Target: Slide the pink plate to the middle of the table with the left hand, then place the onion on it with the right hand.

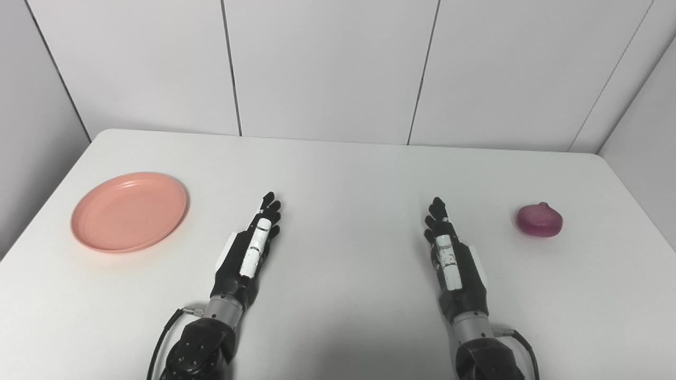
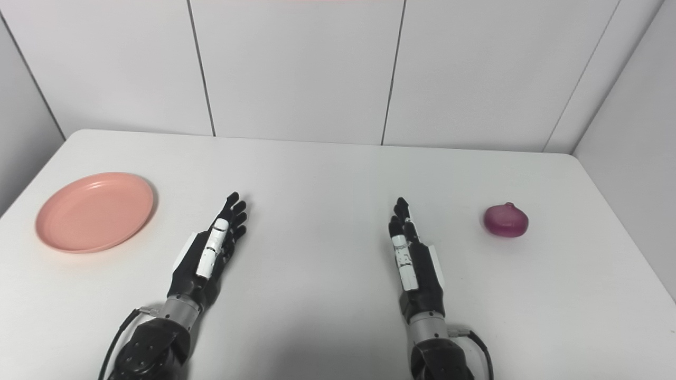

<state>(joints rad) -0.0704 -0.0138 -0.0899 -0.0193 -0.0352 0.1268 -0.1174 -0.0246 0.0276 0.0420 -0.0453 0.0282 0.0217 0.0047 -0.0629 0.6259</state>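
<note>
A round pink plate (image 1: 129,210) lies empty on the white table (image 1: 343,169) at the left side. A purple-red onion (image 1: 539,220) sits on the table at the right side. My left hand (image 1: 253,248) rests flat near the table's middle-left, fingers stretched forward and holding nothing, a hand's width right of the plate. My right hand (image 1: 449,253) lies likewise, open and empty, to the left of the onion and apart from it. In the right eye view the plate (image 2: 95,211) and the onion (image 2: 506,220) show the same way.
White wall panels (image 1: 327,63) stand close behind the table's far edge. A grey side wall (image 1: 649,137) borders the right. The table's edges run near the plate on the left and near the onion on the right.
</note>
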